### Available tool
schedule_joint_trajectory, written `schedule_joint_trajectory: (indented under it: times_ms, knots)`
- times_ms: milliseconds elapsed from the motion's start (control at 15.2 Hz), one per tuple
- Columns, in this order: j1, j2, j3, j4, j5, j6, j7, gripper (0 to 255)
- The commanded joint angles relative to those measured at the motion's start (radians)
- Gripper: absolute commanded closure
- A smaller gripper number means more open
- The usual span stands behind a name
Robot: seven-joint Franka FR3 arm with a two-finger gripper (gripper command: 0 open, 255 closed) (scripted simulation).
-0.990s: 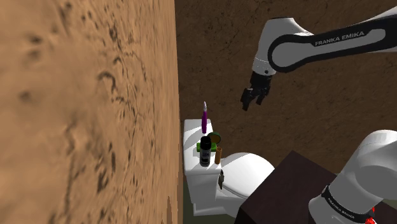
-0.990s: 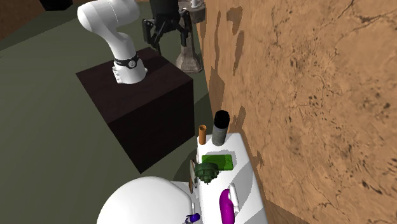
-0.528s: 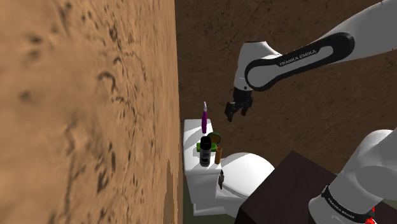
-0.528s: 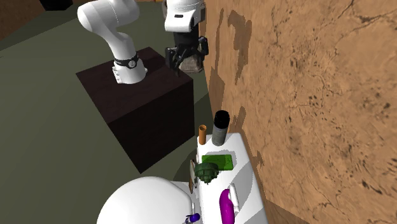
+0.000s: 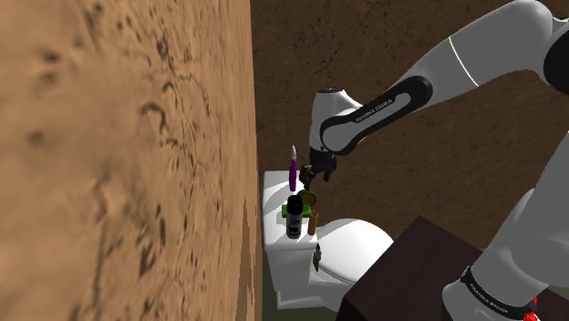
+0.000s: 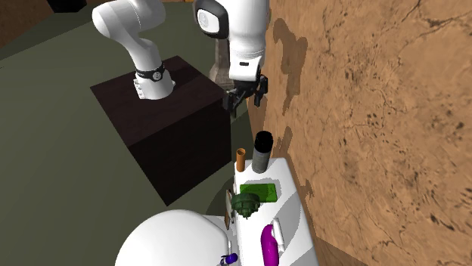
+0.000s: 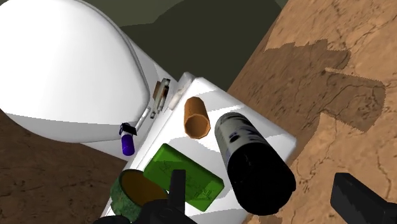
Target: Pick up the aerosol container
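Observation:
The aerosol container [image 6: 262, 152] is a grey can with a black cap, standing upright on the white toilet tank [image 6: 293, 221] at the end nearest the arm. In the shoulder view the can [image 5: 294, 220] stands at the tank's near end. My gripper [image 6: 245, 99] hangs open above the tank, a short way above and beside the can, touching nothing. In the wrist view the black cap [image 7: 253, 167] lies beneath and between the two spread fingers [image 7: 177, 189], nearer the gripper [image 7: 259, 179] than the other items. Nothing is held.
On the tank beside the can are an orange cylinder [image 7: 196, 118], a green block [image 7: 183, 179], a dark green round jar [image 7: 130, 195] and a purple item [image 6: 269, 243]. The rough brown wall [image 6: 363, 113] runs just behind the tank. The white toilet lid [image 7: 63, 70] and the dark stand [image 6: 168, 113] lie on the other side.
The arm has swung down and towards the wall, bringing the open gripper from high over the stand to just above the toilet tank. The items on the tank have not moved.

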State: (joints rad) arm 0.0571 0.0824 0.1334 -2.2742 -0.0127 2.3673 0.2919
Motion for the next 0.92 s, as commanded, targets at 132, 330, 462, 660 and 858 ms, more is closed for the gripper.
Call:
schedule_joint_trajectory:
  times_ms: [132,330,462,660,858]
  knots:
    - [0.018,0.156,0.004,0.088,-0.027,0.053,0.041,0]
    - [0.036,0.274,0.001,0.169,-0.046,0.078,0.069,0]
    - [0.046,0.328,-0.001,0.21,-0.053,0.086,0.08,0]
    - [0.049,0.36,-0.005,0.211,-0.059,0.117,0.083,0]
    - [0.052,0.392,-0.01,0.213,-0.065,0.148,0.087,0]
